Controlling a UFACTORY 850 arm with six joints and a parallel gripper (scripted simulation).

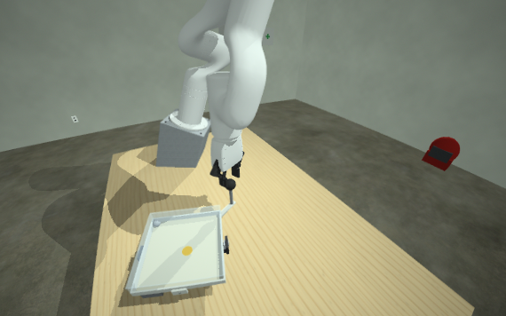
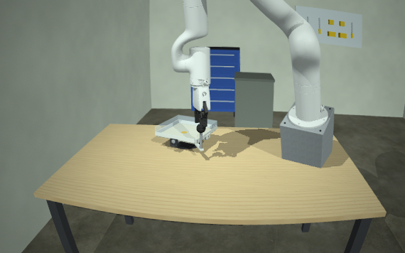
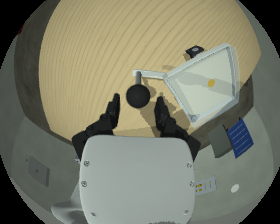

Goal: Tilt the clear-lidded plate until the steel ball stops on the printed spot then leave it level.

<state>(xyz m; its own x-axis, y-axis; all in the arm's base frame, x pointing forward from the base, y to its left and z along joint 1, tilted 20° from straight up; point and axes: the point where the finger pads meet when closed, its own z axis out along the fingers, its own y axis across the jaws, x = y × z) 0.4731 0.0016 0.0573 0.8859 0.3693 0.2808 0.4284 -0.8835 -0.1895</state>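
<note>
The clear-lidded plate [image 1: 181,250] sits on the wooden table on a dark mount, and in the exterior view [image 2: 185,129] it looks tilted. The steel ball [image 1: 156,223] rests in the plate's far left corner. The yellow printed spot [image 1: 186,250] is near the plate's middle, well apart from the ball. A thin stem with a black knob [image 1: 229,182] rises from the plate's far right corner. My gripper [image 1: 226,174] is open, pointing down, with its fingers on either side of and just above the knob. The wrist view shows a gap between the knob [image 3: 138,95] and each finger.
The arm's grey base block [image 1: 181,142] stands on the table behind the plate. A small black bracket [image 1: 224,243] sticks out of the plate's right side. A blue drawer cabinet [image 2: 223,79] and a grey cabinet [image 2: 254,99] stand beyond the table. A red object [image 1: 440,153] lies on the floor.
</note>
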